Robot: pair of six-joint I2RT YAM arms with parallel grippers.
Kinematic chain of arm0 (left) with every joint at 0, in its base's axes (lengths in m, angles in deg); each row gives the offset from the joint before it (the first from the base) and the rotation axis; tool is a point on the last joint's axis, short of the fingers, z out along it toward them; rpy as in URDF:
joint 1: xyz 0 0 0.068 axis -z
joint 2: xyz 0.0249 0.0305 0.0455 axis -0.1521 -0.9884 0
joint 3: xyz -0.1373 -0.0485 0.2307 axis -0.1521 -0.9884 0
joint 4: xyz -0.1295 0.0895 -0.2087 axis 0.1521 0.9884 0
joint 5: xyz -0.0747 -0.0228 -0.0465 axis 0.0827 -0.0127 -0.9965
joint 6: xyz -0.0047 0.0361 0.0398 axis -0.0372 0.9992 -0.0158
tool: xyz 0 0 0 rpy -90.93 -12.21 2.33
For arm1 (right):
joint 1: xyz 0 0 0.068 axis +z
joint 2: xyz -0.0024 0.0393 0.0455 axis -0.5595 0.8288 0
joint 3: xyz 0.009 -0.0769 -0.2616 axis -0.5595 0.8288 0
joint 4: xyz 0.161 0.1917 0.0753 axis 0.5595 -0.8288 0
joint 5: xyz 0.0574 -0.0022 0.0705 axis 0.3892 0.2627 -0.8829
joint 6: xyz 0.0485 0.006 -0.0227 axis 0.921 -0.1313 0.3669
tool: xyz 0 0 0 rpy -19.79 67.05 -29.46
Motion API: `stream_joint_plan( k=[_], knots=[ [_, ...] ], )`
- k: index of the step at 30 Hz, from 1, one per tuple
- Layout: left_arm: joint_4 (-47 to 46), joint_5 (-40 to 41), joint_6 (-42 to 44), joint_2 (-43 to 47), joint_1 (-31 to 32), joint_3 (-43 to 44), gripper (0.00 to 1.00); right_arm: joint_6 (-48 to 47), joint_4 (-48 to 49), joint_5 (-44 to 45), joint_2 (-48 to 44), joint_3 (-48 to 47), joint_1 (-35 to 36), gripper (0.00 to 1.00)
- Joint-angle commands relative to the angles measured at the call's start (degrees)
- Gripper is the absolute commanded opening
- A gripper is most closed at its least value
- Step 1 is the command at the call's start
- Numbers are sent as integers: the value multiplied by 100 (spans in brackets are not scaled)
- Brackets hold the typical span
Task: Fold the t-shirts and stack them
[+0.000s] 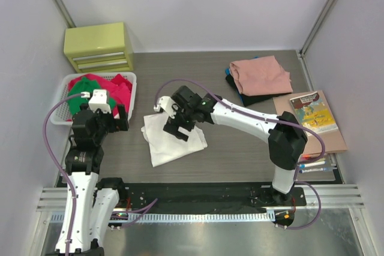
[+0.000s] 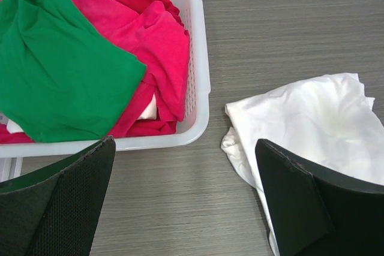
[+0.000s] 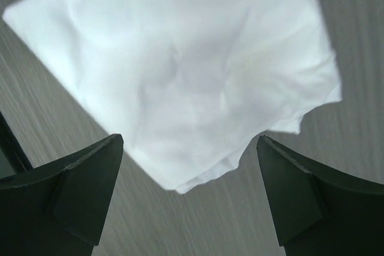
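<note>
The white shirt [image 1: 174,141] lies rumpled on the table [image 1: 240,148] just left of centre, one corner trailing toward 7 o'clock and its left edge bunched. The right gripper [image 1: 178,125] hovers over its upper part with fingers spread wide and nothing between them; in the wrist view the cloth fills the space under the open gap. The left gripper [image 1: 120,118] is also spread and empty, at 9 o'clock beside the basket [image 1: 60,115], where a green shirt [image 2: 60,70] lies over red shirts [image 2: 159,46]. A folded pink shirt [image 1: 261,75] rests on a black shirt [image 1: 249,97] at 2 o'clock, which looks like the stack under way. The step in hand seems to be folding the white one. To do it well, the right fingers should come down on a single edge rather than the bunched middle, pinching only the top layer. The left arm could pin the corner at 9 o'clock so the cloth does not slide. Folds should be smoothed flat before the shirt is carried to the stack.
</note>
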Motion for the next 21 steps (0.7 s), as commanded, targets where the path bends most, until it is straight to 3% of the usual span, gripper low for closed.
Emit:
stream_joint_plan(
  k=[1,7,21],
  knots=[
    [-57,-98,27,60,-57,-40,100,-23,335,-105,383,-897,93,100],
    [-48,-63,62,104,-48,-49,100,127,318,-457,833,-1100,181,100],
    [-13,-116,62,174,-110,-84,100,346,1117,-721,1448,-160,357,100]
  ],
)
